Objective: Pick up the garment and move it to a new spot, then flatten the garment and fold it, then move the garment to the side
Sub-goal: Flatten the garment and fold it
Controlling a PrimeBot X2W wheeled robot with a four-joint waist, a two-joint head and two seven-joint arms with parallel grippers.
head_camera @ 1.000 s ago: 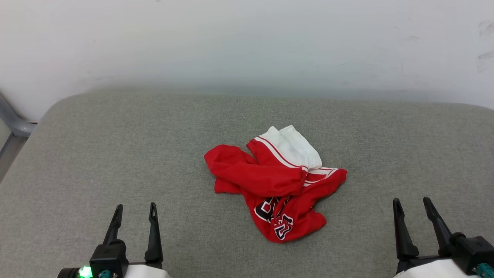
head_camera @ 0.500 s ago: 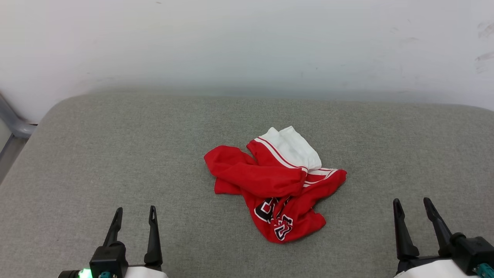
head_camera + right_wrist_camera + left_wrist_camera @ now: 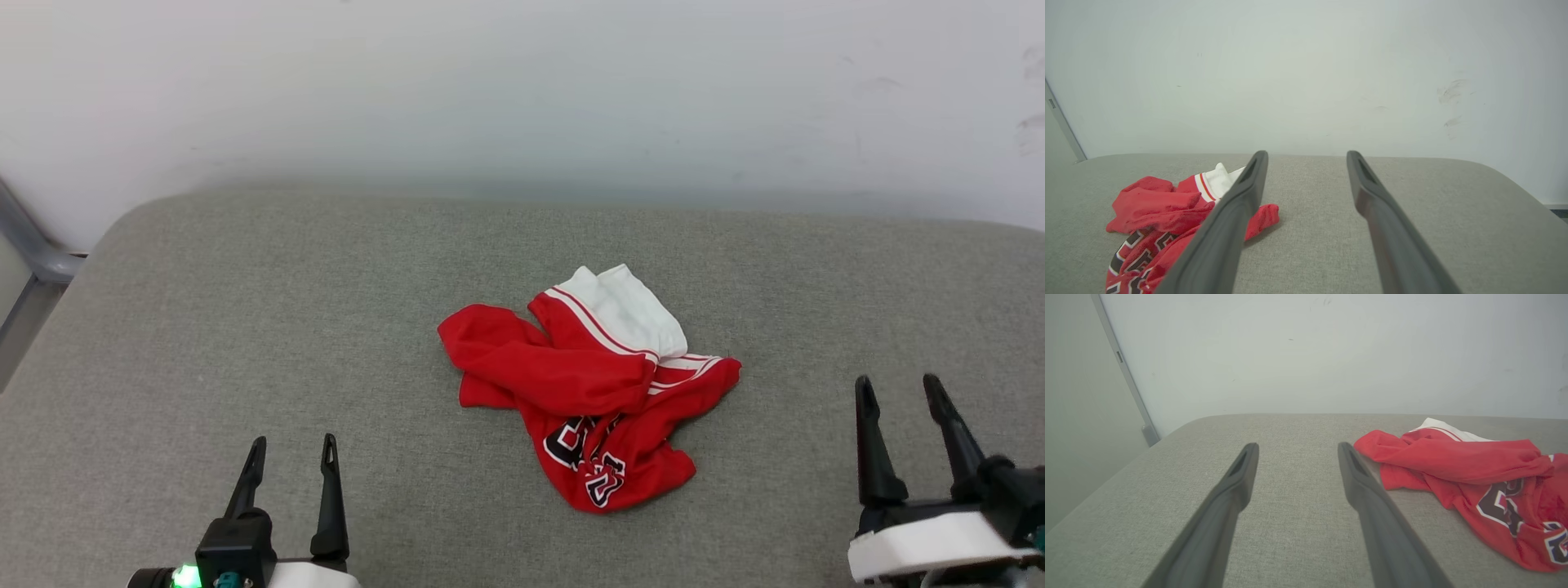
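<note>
You're facing a grey bench (image 3: pixel 245 327) against a white wall (image 3: pixel 522 82). The garment (image 3: pixel 588 392) is lying between the left end effector (image 3: pixel 294 441) and right end effector (image 3: pixel 898 380) (both spread, empty), the right having advanced.

My left gripper (image 3: pixel 294 443): two long dark tapered fingers (image 3: pixel 1237 486), slotted near the tips, on a black block (image 3: pixel 234 541). At its base: green lamp (image 3: pixel 181 576) lit, teal connector (image 3: pixel 222 580) beside it. Behind: white forearm shell (image 3: pixel 314 574). My right gripper (image 3: pixel 896 384): same fingers, black mount (image 3: pixel 1008 490), white shell (image 3: pixel 922 545).
</note>
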